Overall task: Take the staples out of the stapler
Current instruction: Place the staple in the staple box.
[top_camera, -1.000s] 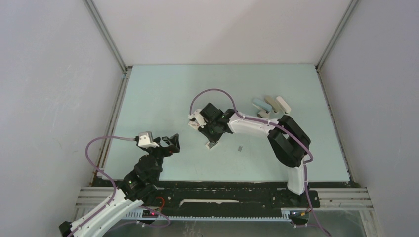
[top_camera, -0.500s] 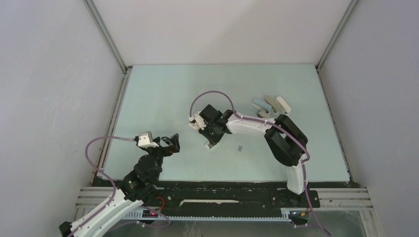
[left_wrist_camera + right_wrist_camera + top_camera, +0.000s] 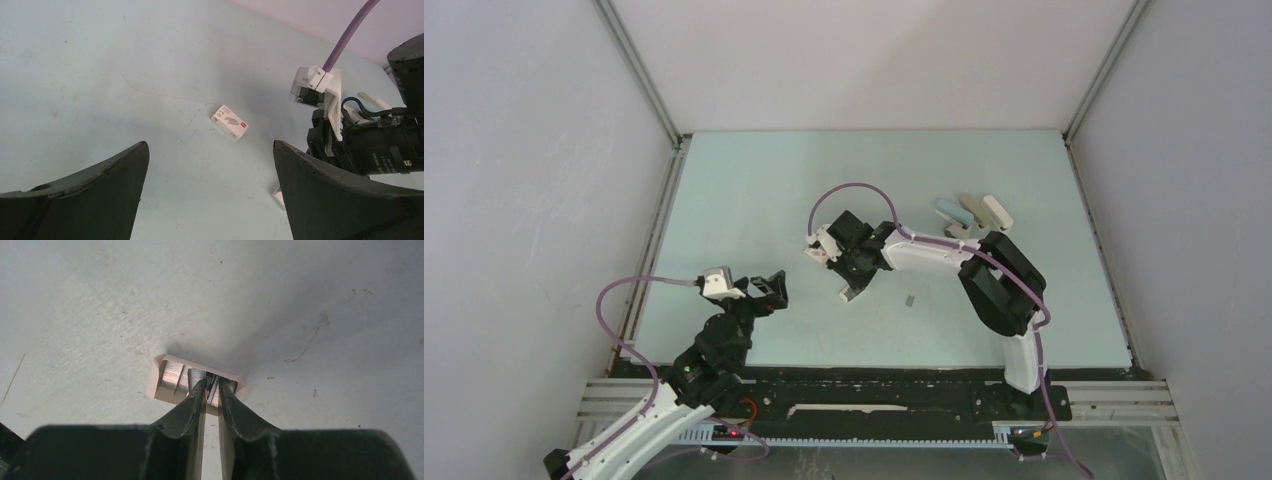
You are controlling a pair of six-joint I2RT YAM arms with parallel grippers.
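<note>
Pincer on right (image 3: 212, 386) narrow, tips (image 3: 199, 391) flanking staples (image 3: 172, 378) in tray (image 3: 154, 376)

Pale-blue stapler (image 3: 948, 212) flat, far right; grey staples (image 3: 910, 298) loose near centre.

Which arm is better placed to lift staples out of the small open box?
Right. The right gripper has its jaws narrowed inside the open box, right over the staples. The left gripper hangs open, well off to the side.
</note>
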